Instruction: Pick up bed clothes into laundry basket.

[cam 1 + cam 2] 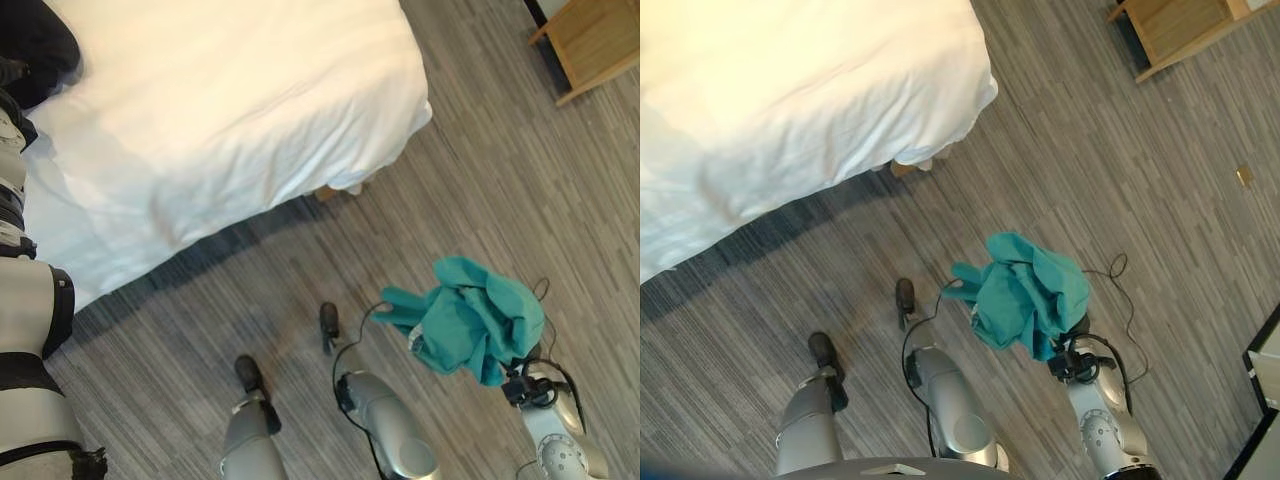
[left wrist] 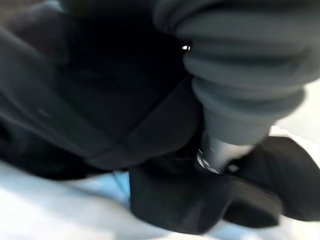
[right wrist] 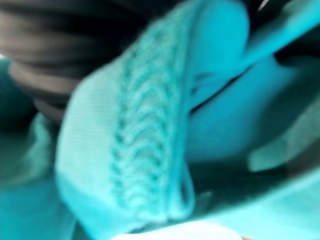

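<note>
A teal garment (image 1: 470, 320) hangs bunched over my right hand (image 3: 45, 45), lifted above the grey floor to the right of the bed's corner. Seen up close, its knit trim (image 3: 145, 145) covers the hand. A black garment (image 1: 40, 45) lies at the far left of the white bed (image 1: 230, 110). My left arm reaches up along the left edge to it. My left hand (image 2: 250, 75) is pushed into the black cloth (image 2: 100, 100), which rests on the white sheet.
A wooden piece of furniture (image 1: 590, 40) stands on the floor at the far right. A dark cabinet edge (image 1: 1265, 370) shows at the right side. The bed's overhanging sheet ends at a corner (image 1: 400, 130), with plank floor beyond.
</note>
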Available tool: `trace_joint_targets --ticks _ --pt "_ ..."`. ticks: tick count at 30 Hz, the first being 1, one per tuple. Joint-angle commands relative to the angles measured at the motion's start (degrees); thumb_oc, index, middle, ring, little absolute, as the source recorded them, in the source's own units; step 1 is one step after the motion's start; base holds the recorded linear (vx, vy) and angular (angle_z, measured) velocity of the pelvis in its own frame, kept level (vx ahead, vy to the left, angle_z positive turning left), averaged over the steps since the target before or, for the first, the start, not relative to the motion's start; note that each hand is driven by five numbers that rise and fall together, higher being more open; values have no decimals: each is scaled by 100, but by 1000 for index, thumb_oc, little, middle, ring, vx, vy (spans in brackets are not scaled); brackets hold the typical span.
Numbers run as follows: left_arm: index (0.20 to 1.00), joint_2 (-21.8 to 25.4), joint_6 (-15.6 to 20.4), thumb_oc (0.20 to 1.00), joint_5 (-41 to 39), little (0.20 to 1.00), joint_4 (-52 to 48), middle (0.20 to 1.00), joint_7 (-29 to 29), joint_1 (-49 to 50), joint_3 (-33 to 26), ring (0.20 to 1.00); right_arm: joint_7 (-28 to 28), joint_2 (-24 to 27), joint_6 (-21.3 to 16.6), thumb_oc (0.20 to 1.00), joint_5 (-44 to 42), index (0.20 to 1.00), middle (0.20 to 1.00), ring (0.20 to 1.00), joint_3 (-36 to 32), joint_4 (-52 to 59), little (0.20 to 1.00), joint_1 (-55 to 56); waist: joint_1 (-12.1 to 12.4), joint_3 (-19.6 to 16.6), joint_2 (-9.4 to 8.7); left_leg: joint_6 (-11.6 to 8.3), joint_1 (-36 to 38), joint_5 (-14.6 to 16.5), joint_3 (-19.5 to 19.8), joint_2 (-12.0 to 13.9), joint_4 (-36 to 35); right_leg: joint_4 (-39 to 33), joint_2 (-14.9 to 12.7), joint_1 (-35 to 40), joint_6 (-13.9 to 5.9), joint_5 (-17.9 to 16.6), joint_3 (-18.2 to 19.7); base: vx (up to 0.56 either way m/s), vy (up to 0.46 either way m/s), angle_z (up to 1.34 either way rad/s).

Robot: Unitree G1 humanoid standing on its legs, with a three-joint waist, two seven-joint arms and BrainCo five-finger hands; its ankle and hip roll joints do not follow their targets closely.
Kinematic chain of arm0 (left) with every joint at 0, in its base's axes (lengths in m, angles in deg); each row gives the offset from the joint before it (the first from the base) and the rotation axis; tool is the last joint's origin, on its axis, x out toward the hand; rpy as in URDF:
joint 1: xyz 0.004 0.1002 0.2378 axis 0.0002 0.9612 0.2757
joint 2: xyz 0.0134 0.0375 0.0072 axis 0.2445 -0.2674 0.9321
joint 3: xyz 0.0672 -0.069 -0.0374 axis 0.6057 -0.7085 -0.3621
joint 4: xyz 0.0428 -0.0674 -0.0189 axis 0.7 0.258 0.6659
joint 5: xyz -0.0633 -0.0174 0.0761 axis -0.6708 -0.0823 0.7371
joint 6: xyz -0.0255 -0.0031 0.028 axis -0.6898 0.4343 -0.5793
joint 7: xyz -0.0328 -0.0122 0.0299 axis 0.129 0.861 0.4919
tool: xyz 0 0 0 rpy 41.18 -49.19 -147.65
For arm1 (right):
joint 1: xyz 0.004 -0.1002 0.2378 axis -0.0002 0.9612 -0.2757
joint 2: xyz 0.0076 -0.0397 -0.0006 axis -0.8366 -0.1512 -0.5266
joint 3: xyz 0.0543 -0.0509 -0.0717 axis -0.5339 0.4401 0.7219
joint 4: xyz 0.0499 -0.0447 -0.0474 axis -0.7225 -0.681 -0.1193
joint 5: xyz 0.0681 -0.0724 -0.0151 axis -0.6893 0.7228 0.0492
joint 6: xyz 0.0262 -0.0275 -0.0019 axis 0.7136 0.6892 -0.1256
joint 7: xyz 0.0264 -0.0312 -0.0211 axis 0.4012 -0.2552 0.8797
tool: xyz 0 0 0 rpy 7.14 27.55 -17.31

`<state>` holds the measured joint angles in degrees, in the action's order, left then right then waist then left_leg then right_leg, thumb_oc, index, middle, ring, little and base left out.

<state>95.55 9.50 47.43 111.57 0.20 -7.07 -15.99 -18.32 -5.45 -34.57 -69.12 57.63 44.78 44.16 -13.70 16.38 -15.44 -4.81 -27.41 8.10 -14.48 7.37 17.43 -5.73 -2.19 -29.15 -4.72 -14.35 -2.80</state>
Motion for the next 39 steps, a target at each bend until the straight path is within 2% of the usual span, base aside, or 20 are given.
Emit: trace_joint_targets --ticks 1,2,5,7,9,10,12,13,15,18,20,21,22,23,24,25,26,27,35,39 --pt "200 -266 478 200 -1859 200 -387 200 -170 588 -812 200 -33 94 -158 200 0 200 200 200 -466 22 200 -33 252 -100 387 72 665 -938 667 12 -1413 137 -455 874 -631 281 -383 32 57 8" --pt "200 -266 478 200 -1858 200 -398 200 -168 616 -838 200 -32 107 -159 200 0 200 200 200 -465 22 200 -30 249 -93 396 72 688 -945 666 11 -1432 136 -455 888 -631 282 -384 40 59 9" --pt "200 -577 1033 200 -3426 200 -1622 200 -188 1079 -1359 200 -215 189 -201 200 178 200 200 200 -589 -150 200 -258 466 -221 759 84 1477 -1116 693 -170 -2124 157 -564 1393 -655 419 -546 101 122 20" --pt "200 -642 1085 200 -3731 200 -1947 200 -184 1269 -1419 200 -296 201 -192 200 221 200 200 200 -636 -175 200 -331 507 -266 847 102 1615 -1121 710 -230 -2184 171 -594 1515 -649 457 -582 54 85 15" --pt "200 -779 1446 200 -4634 200 -3405 200 -203 1883 -1568 200 -479 148 -179 200 345 200 200 200 -852 -193 200 -437 605 -430 1086 136 1947 -1073 743 -369 -2243 256 -688 1841 -647 597 -699 76 129 9" --pt "200 -779 1439 200 -4627 200 -3433 200 -193 1919 -1596 200 -481 157 -177 200 347 200 200 200 -848 -189 200 -435 590 -440 1088 139 1927 -1100 748 -379 -2243 253 -698 1826 -645 579 -702 91 99 6" --pt "200 -677 1786 200 -5088 200 -5114 200 -269 2779 -1767 200 -650 62 -213 200 568 200 200 200 -1143 -212 200 -526 667 -646 1290 181 2188 -1042 829 -487 -2243 492 -790 2087 -651 788 -805 66 79 21" --pt "200 -676 1781 200 -5082 200 -5138 200 -263 2814 -1797 200 -652 71 -212 200 569 200 200 200 -1136 -210 200 -527 653 -653 1293 184 2172 -1065 831 -493 -2243 489 -796 2075 -648 770 -807 46 69 22" --pt "200 -625 2042 200 -5240 200 -6448 200 -533 4144 -2505 200 -766 -87 -294 200 698 200 200 200 -1450 -178 200 -630 724 -917 1350 206 2476 -994 798 -516 -2243 516 -813 2374 -622 869 -810 89 42 12" --pt "200 -811 2132 200 -5229 200 -7216 200 -619 5108 -3142 200 -790 -144 -354 200 699 200 200 200 -1593 -261 200 -725 786 -1119 1379 215 2637 -945 748 -516 -2243 414 -805 2569 -600 889 -801 87 8 -4" --pt "200 -1258 2185 200 -5243 200 -7970 200 -712 5914 -3653 200 -789 -229 -392 200 768 200 200 200 -1692 -7 200 -715 860 -1254 1356 239 2739 -906 737 -514 -2243 385 -799 2669 -572 929 -800 55 -10 6" --pt "200 -1649 2108 200 -5199 200 -8408 200 -886 6764 -4105 200 -832 -171 -413 200 878 200 200 200 -1842 97 200 -743 914 -1362 1376 266 2834 -863 732 -529 -2243 395 -804 2755 -545 972 -785 44 -1 1" --pt "200 -1676 2086 200 -5186 200 -8466 200 -878 6841 -4157 200 -843 -156 -407 200 886 200 200 200 -1814 113 200 -729 894 -1371 1391 266 2847 -858 726 -528 -2243 396 -802 2763 -546 976 -779 42 -1 2" --pt "200 -2295 2033 200 -5200 200 -8746 200 -1005 7415 -4294 200 -830 -262 -417 200 898 200 200 200 -1898 228 200 -769 958 -1400 1379 302 2928 -836 751 -546 -2243 461 -822 2828 -513 1021 -757 0 0 0" --pt "200 -2324 2016 200 -5193 200 -8789 200 -1002 7465 -4319 200 -833 -245 -414 200 900 200 200 200 -1885 236 200 -754 950 -1404 1394 303 2943 -832 748 -546 -2243 466 -823 2839 -514 1026 -754 0 0 0" --pt "200 -2939 1923 200 -5278 200 -8934 200 -1111 7937 -4335 200 -832 -293 -406 200 947 200 200 200 -1949 317 200 -795 989 -1428 1388 323 2996 -821 770 -557 -2243 497 -829 2897 -486 1054 -749 0 0 0" --pt "200 -2964 1910 200 -5271 200 -8965 200 -1108 7970 -4345 200 -836 -281 -402 200 951 200 200 200 -1942 325 200 -781 983 -1434 1401 323 3004 -819 770 -557 -2243 498 -829 2904 -486 1058 -750 0 0 0" --pt "200 -3354 1815 200 -5126 200 -9062 200 -1136 8407 -4374 200 -863 -340 -408 200 1012 200 200 200 -1990 397 200 -784 1025 -1472 1394 343 3039 -807 798 -561 -2243 513 -833 2955 -459 1089 -753 0 0 0" --pt "200 -4407 1769 200 -5302 200 -9102 200 -1036 9365 -4640 200 -955 -544 -531 200 1027 200 200 200 -2307 650 200 -621 1137 -1478 1374 425 3187 -748 900 -582 -2243 685 -884 3067 -434 1197 -814 7 -3 6" --pt "200 -4307 1679 200 -5129 200 -9147 200 -1086 9411 -4551 200 -1000 -543 -561 200 1032 200 200 200 -2427 682 200 -549 1087 -1452 1373 444 3230 -722 863 -601 -2243 695 -883 3081 -448 1200 -768 -2 24 5"
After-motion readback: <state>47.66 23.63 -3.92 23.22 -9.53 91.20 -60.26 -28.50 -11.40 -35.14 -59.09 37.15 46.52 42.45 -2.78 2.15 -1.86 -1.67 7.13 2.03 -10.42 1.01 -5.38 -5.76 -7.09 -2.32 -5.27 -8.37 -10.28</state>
